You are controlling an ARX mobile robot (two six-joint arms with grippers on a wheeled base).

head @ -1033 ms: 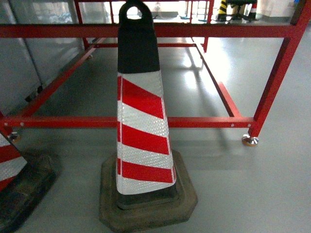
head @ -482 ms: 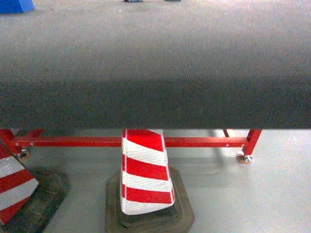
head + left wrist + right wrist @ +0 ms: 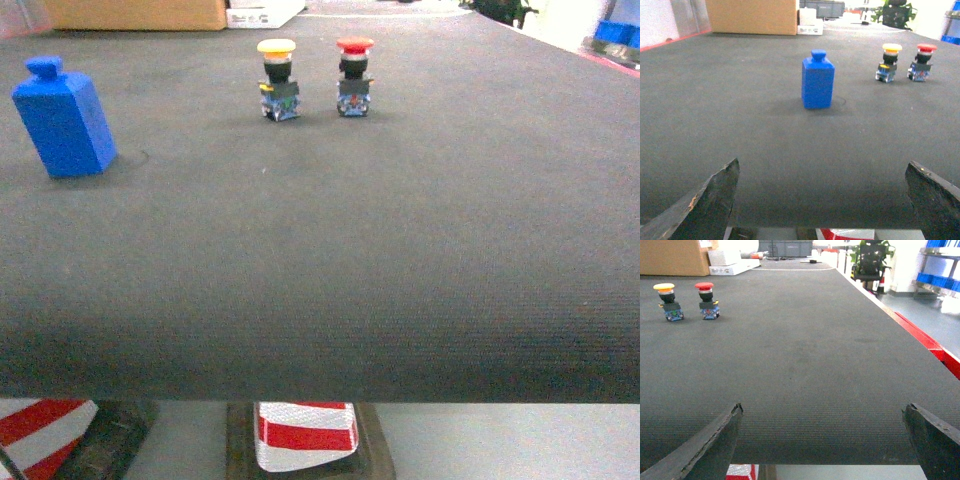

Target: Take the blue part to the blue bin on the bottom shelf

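The blue part [image 3: 65, 120] is a blue block with a small knob on top, standing upright at the far left of the black-matted table [image 3: 400, 260]. In the left wrist view the blue part [image 3: 817, 82] stands well ahead of my left gripper [image 3: 822, 200], which is open and empty at the table's near edge. My right gripper [image 3: 822, 440] is also open and empty at that edge, further right. Neither gripper shows in the head view. A distant steel rack with blue bins [image 3: 940, 277] appears at the far right; I cannot tell which tier is the bottom shelf.
A yellow push-button [image 3: 277, 80] and a red push-button [image 3: 354, 78] stand side by side near the back. A cardboard box [image 3: 135, 12] sits at the far edge. Red-and-white traffic cones [image 3: 305, 435] stand on the floor under the near edge. The table's red rim [image 3: 927, 342] runs along the right.
The head view has risen from the floor, cone and red frame to the tabletop. The blue part and both push-buttons have come into sight.
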